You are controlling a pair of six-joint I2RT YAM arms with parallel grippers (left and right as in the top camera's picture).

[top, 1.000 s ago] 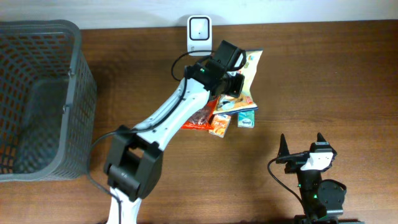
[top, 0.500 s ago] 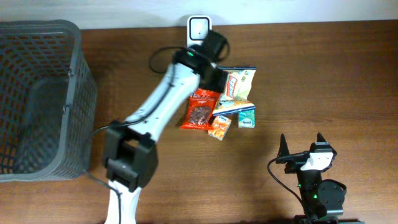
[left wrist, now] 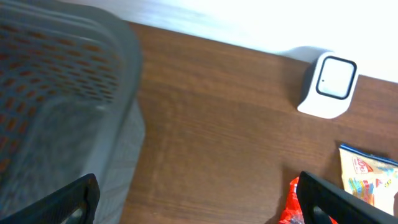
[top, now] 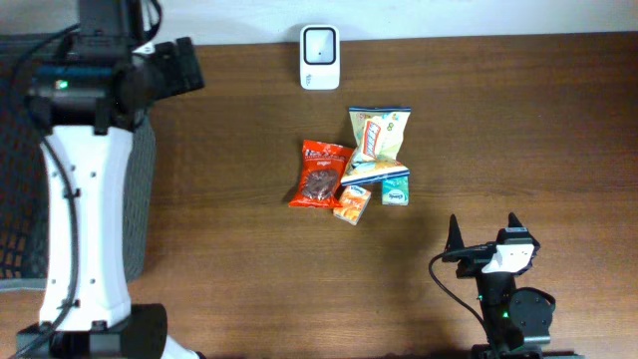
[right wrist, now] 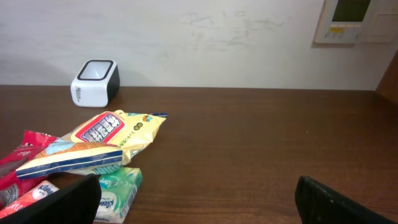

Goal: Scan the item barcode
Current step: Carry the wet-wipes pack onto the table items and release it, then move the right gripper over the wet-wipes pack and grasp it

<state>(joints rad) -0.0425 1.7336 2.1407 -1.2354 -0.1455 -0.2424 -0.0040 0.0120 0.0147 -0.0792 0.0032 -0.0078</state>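
Left gripper (left wrist: 198, 182) wide open, empty, arm stretched along basket (top: 18, 199) edge; right gripper (top: 483, 227) low, spread, empty

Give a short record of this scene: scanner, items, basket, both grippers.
scanner: white box-shaped barcode scanner, far edge of the brown wooden table
items: yellow snack bag, red snack bag, small orange packet, small green pack, clustered mid-table
basket: grey plastic mesh basket, far left
left gripper: open, empty, beside the basket
right gripper: open, empty, apart from the items
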